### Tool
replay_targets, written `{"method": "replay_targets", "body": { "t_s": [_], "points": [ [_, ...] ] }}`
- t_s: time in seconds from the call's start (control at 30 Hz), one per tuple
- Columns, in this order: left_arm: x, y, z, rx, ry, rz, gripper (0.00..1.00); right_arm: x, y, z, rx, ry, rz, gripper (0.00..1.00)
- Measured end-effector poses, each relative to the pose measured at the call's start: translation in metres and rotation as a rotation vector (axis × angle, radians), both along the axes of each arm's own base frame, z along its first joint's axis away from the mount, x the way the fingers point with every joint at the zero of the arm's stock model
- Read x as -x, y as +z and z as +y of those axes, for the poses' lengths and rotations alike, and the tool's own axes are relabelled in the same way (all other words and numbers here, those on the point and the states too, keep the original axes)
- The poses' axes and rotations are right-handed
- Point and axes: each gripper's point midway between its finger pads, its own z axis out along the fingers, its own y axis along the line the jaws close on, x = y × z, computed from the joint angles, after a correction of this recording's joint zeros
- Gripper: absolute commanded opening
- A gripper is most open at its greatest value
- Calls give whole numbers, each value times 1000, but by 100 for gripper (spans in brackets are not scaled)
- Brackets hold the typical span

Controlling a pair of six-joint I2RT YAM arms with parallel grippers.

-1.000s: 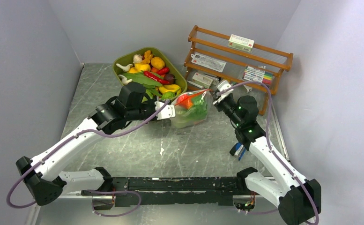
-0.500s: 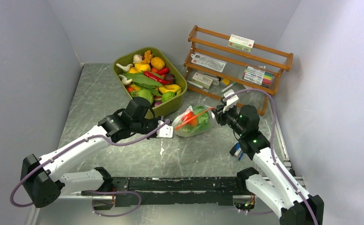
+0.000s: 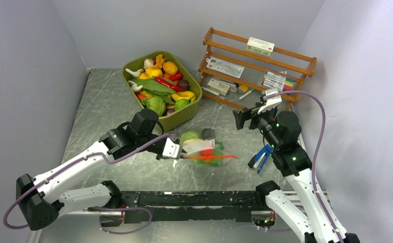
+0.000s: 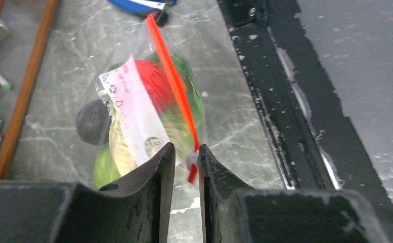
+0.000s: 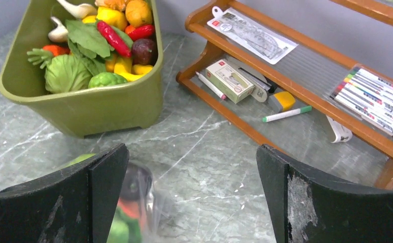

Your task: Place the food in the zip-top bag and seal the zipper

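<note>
The zip-top bag (image 3: 204, 149) hangs at my left gripper, blurred, with its white label (image 4: 133, 111) facing up. Inside show the food: a green cabbage (image 3: 189, 136), a dark ball (image 3: 208, 133) and a red piece (image 4: 151, 78). The orange-red zipper (image 4: 171, 76) runs along the bag's near side. My left gripper (image 4: 186, 152) stands open by a narrow gap. The zipper's end sits between its fingertips, against the right one. My right gripper (image 5: 191, 152) is wide open and holds nothing, right of the bag (image 5: 128, 202).
An olive-green tub (image 3: 181, 114) full of toy vegetables stands behind the bag. A wooden rack (image 3: 257, 66) with pens and boxes fills the back right. A blue-handled tool (image 3: 260, 158) lies right of the bag. A black rail (image 3: 194, 197) runs along the near edge.
The bag came down from between both grippers to hang at my left gripper alone, nearer the front. My right gripper opened wide, let go and drew back right. My left gripper's jaws parted slightly.
</note>
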Motion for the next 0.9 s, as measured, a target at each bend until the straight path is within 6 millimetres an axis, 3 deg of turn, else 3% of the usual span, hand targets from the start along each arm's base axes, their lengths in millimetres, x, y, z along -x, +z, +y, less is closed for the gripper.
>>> {"method": "replay_targets", "body": {
  "t_s": [0.17,0.33,0.4,0.43,0.47,0.63,0.9],
  "points": [
    [19,-9,1,5,-48,86,36,5,0,-9,-42,-60,29,100],
    [25,-16,4,-9,-36,135,48,7,-4,-25,-95,-168,65,100],
    [25,-13,5,-2,-16,147,71,9,-5,-30,-107,-204,87,100],
    [25,-12,5,2,-11,149,91,9,-4,-32,-117,-217,93,100],
    [24,-9,5,10,7,154,100,8,-3,-34,-134,-237,103,100],
    [12,3,9,48,173,192,99,7,-1,-43,-242,-353,183,100],
    [-46,45,37,179,720,274,99,18,-14,-34,-278,-325,279,100]
  ]
}}
